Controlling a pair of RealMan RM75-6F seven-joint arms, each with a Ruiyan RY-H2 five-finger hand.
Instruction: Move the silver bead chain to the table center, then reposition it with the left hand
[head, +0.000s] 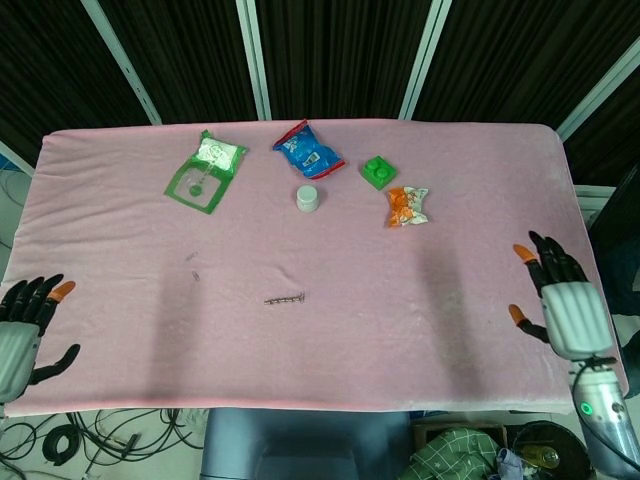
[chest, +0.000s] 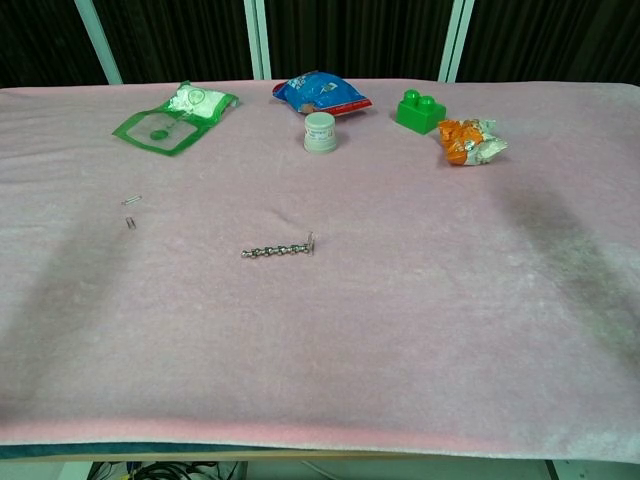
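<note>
Pink-clothed table (head: 470, 300): silver bead chain (head: 285, 299) lies near centre, well apart from your left hand (head: 25, 330) and right hand (head: 562, 300), both spread, holding nothing. Left-hand repositioning remains.

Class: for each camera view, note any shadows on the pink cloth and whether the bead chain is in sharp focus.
Head view: soft dark bands on the pink cloth; bead chain tiny, links unresolved. Chest view: broad shadows at both sides; chain's beads sharp.
</note>
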